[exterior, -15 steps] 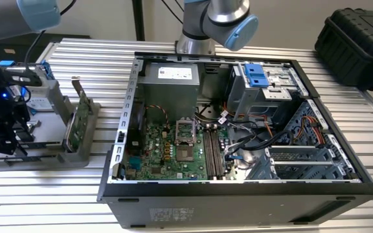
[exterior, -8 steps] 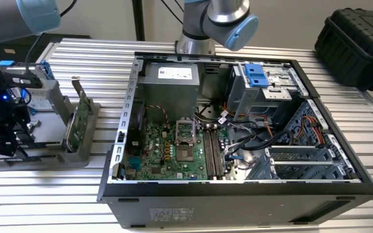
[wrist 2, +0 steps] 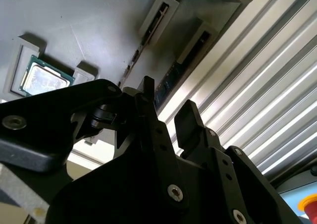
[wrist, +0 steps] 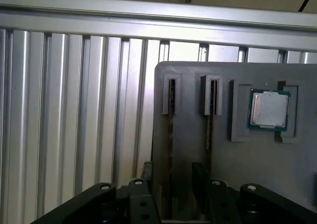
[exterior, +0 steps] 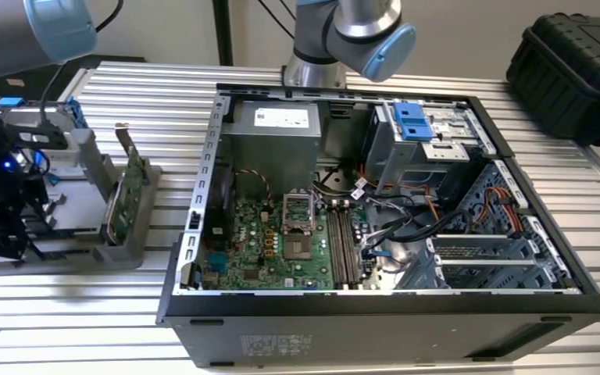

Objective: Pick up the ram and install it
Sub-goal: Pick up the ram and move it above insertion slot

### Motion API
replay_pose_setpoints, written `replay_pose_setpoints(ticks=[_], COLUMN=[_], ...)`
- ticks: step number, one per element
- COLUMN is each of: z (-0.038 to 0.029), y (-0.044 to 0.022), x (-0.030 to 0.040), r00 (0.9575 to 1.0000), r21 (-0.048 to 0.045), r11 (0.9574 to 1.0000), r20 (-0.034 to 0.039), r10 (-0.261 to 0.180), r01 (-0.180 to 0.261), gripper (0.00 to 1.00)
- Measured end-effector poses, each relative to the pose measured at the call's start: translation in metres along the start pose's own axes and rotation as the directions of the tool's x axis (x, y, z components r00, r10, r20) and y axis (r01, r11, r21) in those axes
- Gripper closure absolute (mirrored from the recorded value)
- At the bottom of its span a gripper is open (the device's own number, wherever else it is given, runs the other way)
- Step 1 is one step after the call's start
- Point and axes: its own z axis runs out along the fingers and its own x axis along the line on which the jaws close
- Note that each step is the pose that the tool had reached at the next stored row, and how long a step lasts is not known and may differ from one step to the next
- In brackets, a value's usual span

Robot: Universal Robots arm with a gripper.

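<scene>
**Q:** What surface carries the set-up?

**A:** A ribbed aluminium table (exterior: 71, 328). A grey parts holder (exterior: 112, 254) lies flat on it. Toward the exterior view's right of the holder stands an open computer case (exterior: 383, 312), its motherboard (exterior: 279, 242) exposed. A black hard case (exterior: 581, 70) sits well beyond the holder, past the computer case.

**Q:** What does the holder carry?

**A:** A green circuit card (exterior: 123, 199) stands upright on it, and a processor chip (wrist: 269, 110) sits in a recess. The ram (wrist: 171, 135) stands on edge in the slot nearest the holder's edge. A second ram stick (wrist: 210, 125) fills the slot between the ram and the chip.

**Q:** And the gripper (wrist: 172, 172)?

**A:** Its black fingers (wrist 2: 188, 117) are spread apart over the holder, one on each side of the ram. Contact cannot be made out.

**Q:** What is obscured?

**A:** In the exterior view the robot arm (exterior: 40, 27) cuts off the holder's far end. In both wrist views the gripper body covers one end of the ram.
</scene>
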Motion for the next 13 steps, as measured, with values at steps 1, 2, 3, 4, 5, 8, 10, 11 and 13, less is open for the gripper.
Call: replay_pose_setpoints(ticks=[1,2,3,4,5,8,10,11,13], z=[0.0005,0.0009,0.0016,0.0023,0.0031,0.0057,0.0073,0.008,0.0092], y=[0.0,0.0001,0.0001,0.0001,0.0001,0.0001,0.0001,0.0001,0.0001], x=[0.0003,0.0005,0.0006,0.0007,0.0007,0.0007,0.0006,0.0006,0.0006], r00=[1.0,1.0,1.0,1.0,1.0,1.0,1.0,1.0,1.0], r21=[0.0,-0.0001,-0.0002,-0.0004,-0.0004,-0.0004,-0.0005,-0.0004,-0.0003], r11=[1.0,1.0,1.0,1.0,1.0,1.0,1.0,1.0,1.0], r20=[0.0,0.0,0.0,0.0,0.0,-0.0001,-0.0001,-0.0001,0.0], r10=[0.0,0.0,0.0,0.0,0.0,0.0,0.0,0.0,0.0], r01=[0.0,0.0,0.0,0.0,0.0,0.0,0.0,0.0,0.0], gripper=[0.0,0.0,0.0,0.0,0.0,0.0,0.0,0.0,0.0])
